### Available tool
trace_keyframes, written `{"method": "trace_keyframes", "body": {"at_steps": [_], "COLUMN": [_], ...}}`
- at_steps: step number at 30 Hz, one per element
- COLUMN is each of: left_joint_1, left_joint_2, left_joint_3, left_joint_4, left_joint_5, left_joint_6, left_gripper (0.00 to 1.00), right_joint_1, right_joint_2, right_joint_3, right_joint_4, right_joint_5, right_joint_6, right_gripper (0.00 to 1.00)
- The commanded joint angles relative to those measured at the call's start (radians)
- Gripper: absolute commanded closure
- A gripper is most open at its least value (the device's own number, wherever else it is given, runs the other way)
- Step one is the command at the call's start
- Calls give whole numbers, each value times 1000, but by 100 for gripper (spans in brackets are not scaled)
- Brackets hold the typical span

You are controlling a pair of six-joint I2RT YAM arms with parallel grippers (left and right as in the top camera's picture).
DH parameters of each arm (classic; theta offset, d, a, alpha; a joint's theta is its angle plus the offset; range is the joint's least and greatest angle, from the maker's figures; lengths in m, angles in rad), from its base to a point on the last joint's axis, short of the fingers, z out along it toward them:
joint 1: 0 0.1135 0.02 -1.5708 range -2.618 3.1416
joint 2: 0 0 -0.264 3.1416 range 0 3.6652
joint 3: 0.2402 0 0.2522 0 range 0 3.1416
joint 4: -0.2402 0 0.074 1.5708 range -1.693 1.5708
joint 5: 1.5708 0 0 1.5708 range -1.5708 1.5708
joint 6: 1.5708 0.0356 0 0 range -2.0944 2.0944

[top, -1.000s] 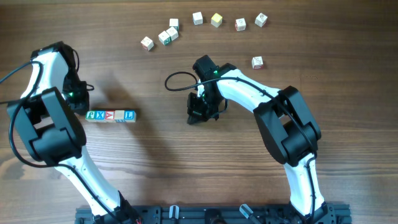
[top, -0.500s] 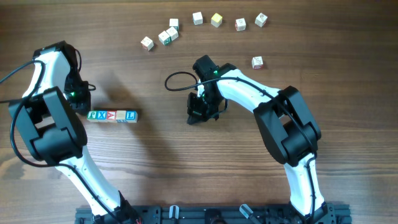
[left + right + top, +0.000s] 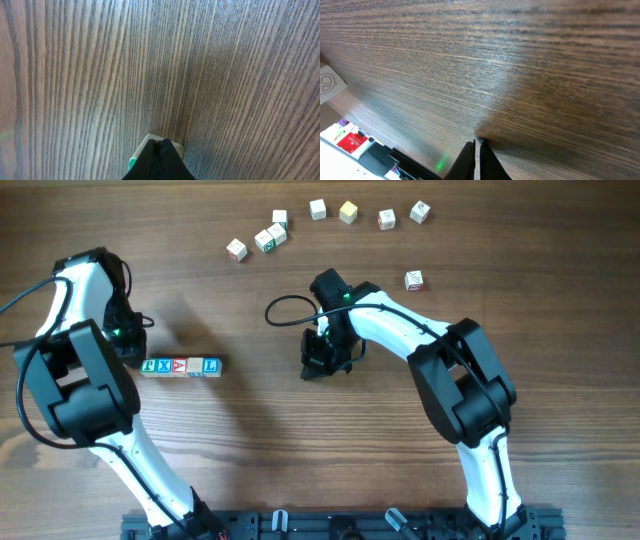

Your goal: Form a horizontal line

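Horizontal line (image 3: 179, 366): a row of lettered wooden cubes, edge to edge, is logged at left-centre of the overhead frame. Left gripper (image 3: 133, 350) is placed at the row's left end. Right gripper (image 3: 322, 362) is placed mid-frame, apart from every cube. Loose cubes (image 3: 317, 209) are scattered along the upper edge, well apart from the row.

Left wrist view: the fingers are pressed together on nothing, with the tips at an end cube (image 3: 150, 141) showing a green face. Contact cannot be confirmed. Hazard: a sideways shove would likely skew or split the row.

Right wrist view: the fingers are clenched and empty over bare tabletop (image 3: 520, 60). One stray cube (image 3: 327, 82) is noted at the left edge. Hazard: a cube brought in carelessly could knock the row crooked.
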Motion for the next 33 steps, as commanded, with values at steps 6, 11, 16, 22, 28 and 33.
{"method": "trace_keyframes", "body": {"at_steps": [6,11,16,22,28,33], "left_joint_1": [2,7,25,32,17,5], "left_joint_2": [10,7,-16,-53,-66,-66], "left_joint_3": [-5,1,43,116,174,182], "left_joint_4": [-5,-6,-11,-27,-23,-7], "left_joint_5": [-47,-187,-244,-196,-76,25], "left_joint_6": [6,44,158,271,382,455], "left_gripper": [92,92,90,96,96,96], "right_joint_1": [-11,-11,-11,-11,-11,-11], "right_joint_2": [77,77,77,77,77,77], "right_joint_3": [-43,-43,-43,-43,-43,-43], "right_joint_4": [-3,-1,4,7,11,14], "right_joint_5": [276,288,288,288,288,296], "right_joint_6": [9,-26,-42,-42,-45,-69], "right_gripper": [92,92,92,92,92,92]}}
